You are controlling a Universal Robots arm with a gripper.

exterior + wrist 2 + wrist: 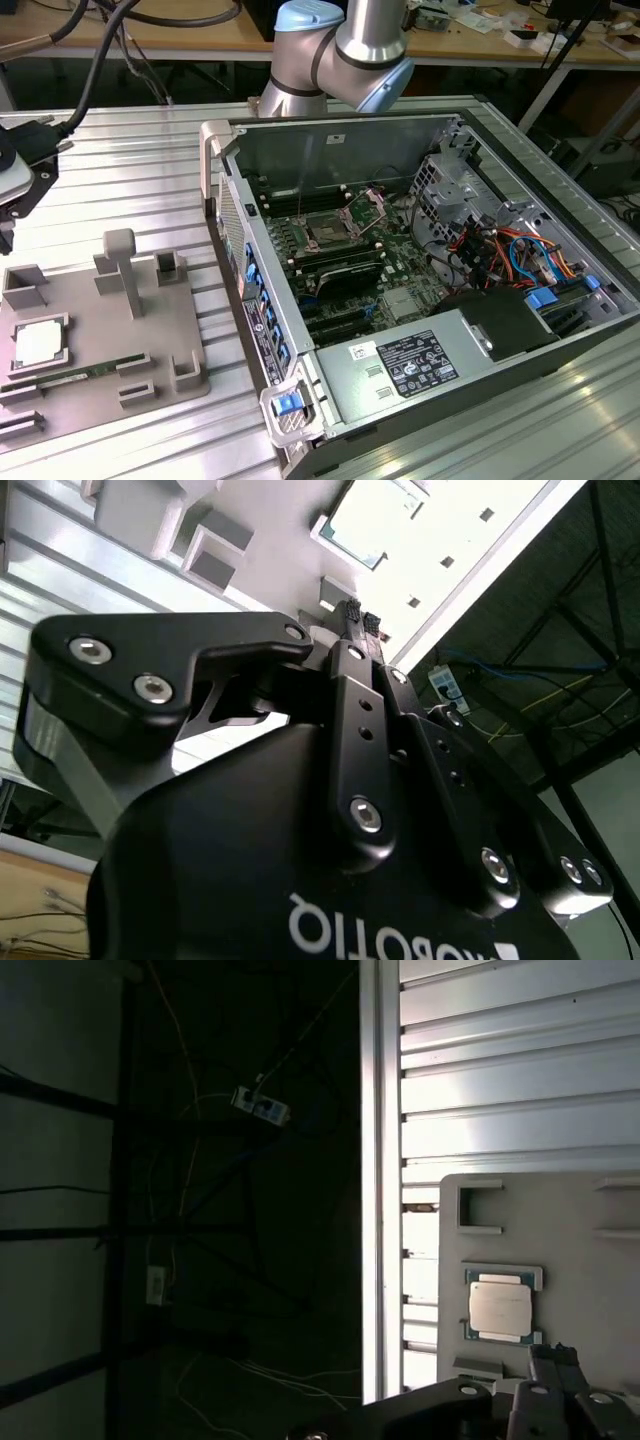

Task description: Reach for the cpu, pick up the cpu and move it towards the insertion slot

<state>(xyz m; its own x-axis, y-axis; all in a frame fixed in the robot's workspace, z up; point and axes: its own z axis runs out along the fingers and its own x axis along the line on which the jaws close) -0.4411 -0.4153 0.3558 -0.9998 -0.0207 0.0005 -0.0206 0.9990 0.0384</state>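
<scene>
Black gripper (361, 614) housing, with its bolted linkage arms, sits closest to the lens in the second wrist view. Both fingertips (352, 610) are drawn together with no visible gap, and nothing is clamped between them. They point toward the grey tray (280, 550) and are apart from its surface.

Location of the cpu (40, 343): it lies flat in a square pocket of the grey tray, at the exterior view's left, silvery face up. In the first wrist view the cpu (503, 1306) shows a pale metal lid with a thin rim, seated between raised pocket walls. The finger ends appear near it in that picture, not touching it. A thin green memory stick (62, 377) lies in a slot of the tray just beside the cpu. The tray carries several upright grey posts and rests on a ribbed aluminium table (130, 180).

Location of the insertion slot (325, 232): it is on the motherboard inside the open computer case (330, 145), which lies on its side to the exterior view's right of the tray. The socket centre is dark brownish-gold, and its metal bracket (366, 208) stands tilted open beside it. The cpu and the insertion slot are well apart, with the case wall between them. A robot arm (340, 50) joint rises behind the case
</scene>
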